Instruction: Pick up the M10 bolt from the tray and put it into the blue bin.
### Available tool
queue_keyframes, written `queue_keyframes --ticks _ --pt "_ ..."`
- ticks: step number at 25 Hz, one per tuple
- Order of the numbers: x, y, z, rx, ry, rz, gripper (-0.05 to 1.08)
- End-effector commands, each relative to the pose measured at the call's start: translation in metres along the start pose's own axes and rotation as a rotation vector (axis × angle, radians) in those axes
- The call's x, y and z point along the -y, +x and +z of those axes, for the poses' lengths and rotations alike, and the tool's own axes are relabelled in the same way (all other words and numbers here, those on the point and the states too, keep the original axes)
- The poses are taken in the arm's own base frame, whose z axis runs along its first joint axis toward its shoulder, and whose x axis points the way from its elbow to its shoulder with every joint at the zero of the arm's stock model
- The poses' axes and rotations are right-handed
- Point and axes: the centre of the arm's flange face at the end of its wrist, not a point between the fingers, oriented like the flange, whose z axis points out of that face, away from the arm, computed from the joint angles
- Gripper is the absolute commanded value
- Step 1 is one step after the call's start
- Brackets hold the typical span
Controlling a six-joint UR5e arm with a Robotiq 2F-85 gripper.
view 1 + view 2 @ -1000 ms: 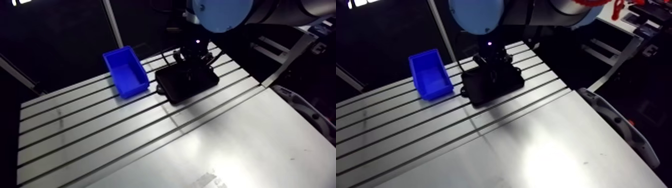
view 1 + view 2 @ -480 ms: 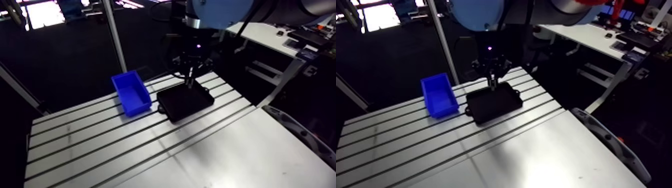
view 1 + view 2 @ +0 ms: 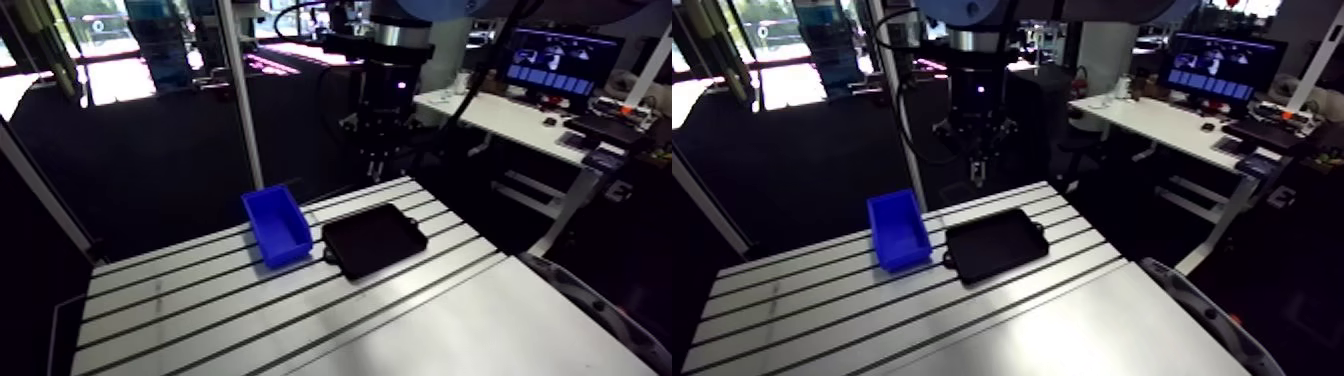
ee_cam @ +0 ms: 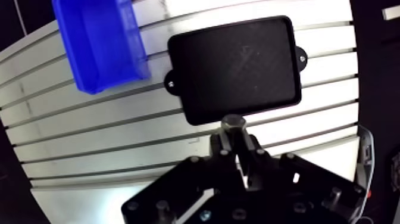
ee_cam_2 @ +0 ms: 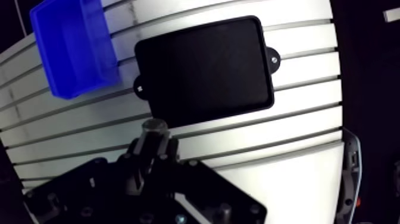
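Note:
The black tray (image 4: pixel 235 65) lies on the slotted table, and nothing shows on its floor. Beside it stands the blue bin (image 4: pixel 98 42), its long side close to the tray's short edge. In the wrist view my gripper (image 4: pixel 235 136) hangs high over the table, just off the tray's near edge. It is shut on the M10 bolt (image 4: pixel 234 123), whose round grey head shows between the fingertips. In the arm view the gripper (image 3: pixel 977 170) hangs well above the tray (image 3: pixel 375 240) and the bin (image 3: pixel 278 226).
The slotted aluminium table (image 3: pixel 200 300) runs into a smooth plate (image 3: pixel 480 320) at the front right. An upright metal post (image 3: pixel 240 90) rises at the table's back edge behind the bin. A curved grey part (image 3: pixel 600 310) lies past the right edge.
Earlier the gripper was down in the tray; now it has risen high above the table with the bolt between its fingers. The arm view has pulled back with the arm.

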Motion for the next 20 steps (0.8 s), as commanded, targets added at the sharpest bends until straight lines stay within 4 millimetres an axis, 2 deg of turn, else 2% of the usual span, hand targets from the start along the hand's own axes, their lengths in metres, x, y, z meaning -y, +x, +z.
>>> queue_keyframes --ticks 1,4,6,20 --pt "0.064 -0.002 -0.047 -0.010 0.027 -0.400 1.04" --pt "0.087 -0.003 -0.052 0.002 0.043 -0.603 1.04" --pt "0.094 -0.004 -0.056 0.010 0.054 -0.722 1.04" --pt "0.109 -0.003 -0.049 0.041 0.083 -1.289 1.03"
